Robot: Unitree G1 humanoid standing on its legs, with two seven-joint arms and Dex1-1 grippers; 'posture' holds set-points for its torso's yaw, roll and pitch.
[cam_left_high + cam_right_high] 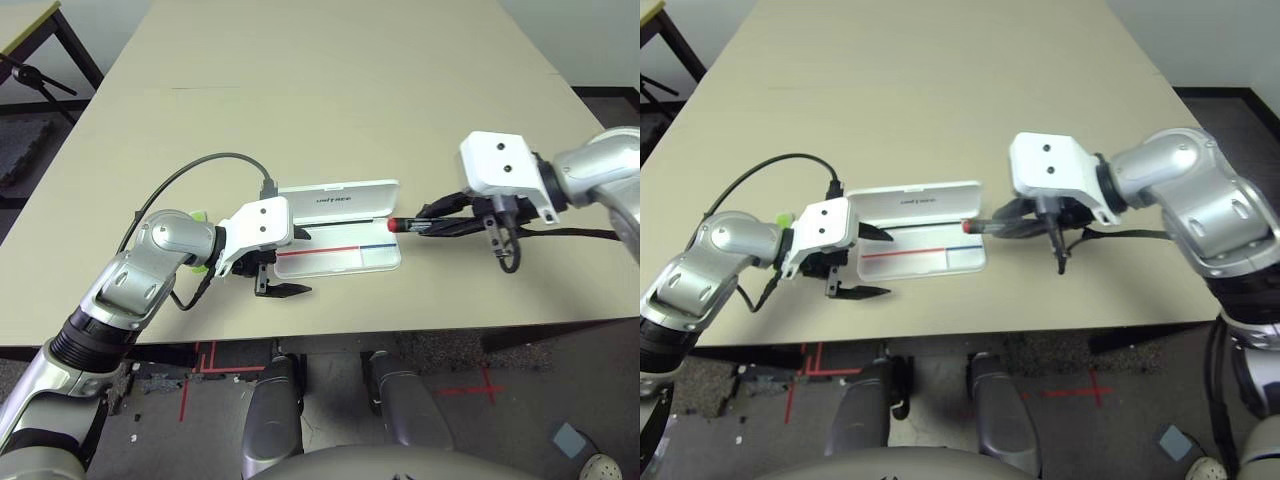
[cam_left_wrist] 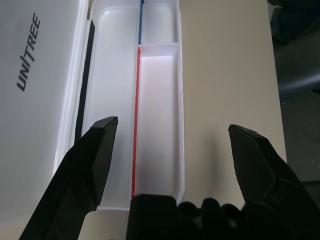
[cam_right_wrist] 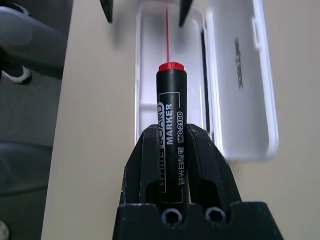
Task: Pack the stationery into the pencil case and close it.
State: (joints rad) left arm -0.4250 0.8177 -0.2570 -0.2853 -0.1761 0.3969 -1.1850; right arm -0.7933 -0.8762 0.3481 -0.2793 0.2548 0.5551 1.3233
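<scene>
Fingers (image 3: 207,165) grip the marker (image 3: 171,135) (red end toward the case (image 3: 150,75)).

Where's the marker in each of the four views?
Left eye: right of centre, the marker in the right gripper, red end leftward.
Right eye: near centre, red end over the case's right edge.
Left wrist: not in it.
Right wrist: centre, upright, red end up.
Shared landmark: the open white case with its red line.
</scene>
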